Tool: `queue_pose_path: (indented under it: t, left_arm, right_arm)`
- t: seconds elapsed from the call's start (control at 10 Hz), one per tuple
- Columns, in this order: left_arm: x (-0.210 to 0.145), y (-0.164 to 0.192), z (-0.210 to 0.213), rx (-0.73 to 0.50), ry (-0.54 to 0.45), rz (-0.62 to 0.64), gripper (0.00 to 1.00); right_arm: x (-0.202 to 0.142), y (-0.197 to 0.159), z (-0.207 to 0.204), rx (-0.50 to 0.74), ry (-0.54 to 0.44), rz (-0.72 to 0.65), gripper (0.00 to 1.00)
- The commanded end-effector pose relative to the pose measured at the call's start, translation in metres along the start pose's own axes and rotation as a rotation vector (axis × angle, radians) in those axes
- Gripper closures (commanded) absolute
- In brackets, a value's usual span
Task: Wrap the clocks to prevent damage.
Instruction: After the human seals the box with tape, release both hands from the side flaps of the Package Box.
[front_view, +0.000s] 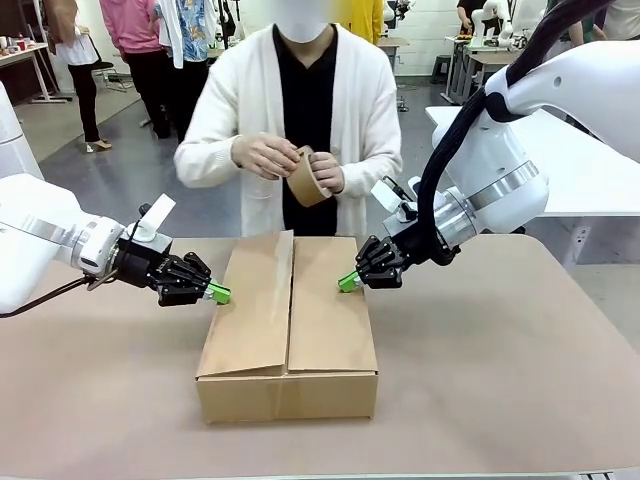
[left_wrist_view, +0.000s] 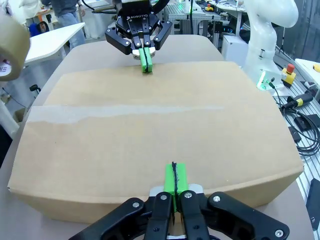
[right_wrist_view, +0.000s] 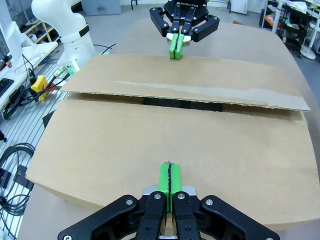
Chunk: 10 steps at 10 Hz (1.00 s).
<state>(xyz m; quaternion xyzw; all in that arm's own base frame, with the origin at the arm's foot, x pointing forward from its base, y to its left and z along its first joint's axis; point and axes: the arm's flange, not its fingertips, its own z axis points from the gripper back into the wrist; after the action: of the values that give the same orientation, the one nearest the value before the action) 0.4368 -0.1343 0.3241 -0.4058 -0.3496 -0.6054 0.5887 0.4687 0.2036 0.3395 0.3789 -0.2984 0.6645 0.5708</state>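
Pinning down the flaps (front_view: 255, 300) of a cardboard box (front_view: 290, 395), the robot's left claw (front_view: 218, 293) and right claw (front_view: 348, 283) press in from opposite sides. Both have their green pads closed together and grip nothing. Held this way, the closed tips serve as blunt pushers, apparently to hold the lid shut. In the right wrist view the flap under the left claw sits slightly proud of the other, leaving a dark gap along the seam, so the hold looks needed. Across the surface (front_view: 500, 380), a person's hands (front_view: 265, 155) work at a brown tape roll (front_view: 305, 180) held above the box's far end, seemingly finding its loose end to seal the seam. The clocks are hidden, most likely packed inside the box beneath the flaps. The wrapping step seems done, and sealing is what remains.
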Motion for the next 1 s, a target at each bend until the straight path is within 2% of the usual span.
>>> queue_pose_path:
  t: [0.0, 0.9]
  left_arm:
    - [-0.0030, -0.0003, -0.0017, 0.004, 0.007, 0.006, 1.00]
    - [-0.0030, -0.0003, -0.0017, 0.004, 0.007, 0.006, 1.00]
  right_arm:
    - [-0.0037, -0.0007, -0.0034, -0.002, 0.003, -0.014, 0.99]
    - [-0.0037, -0.0007, -0.0034, -0.002, 0.003, -0.014, 0.99]
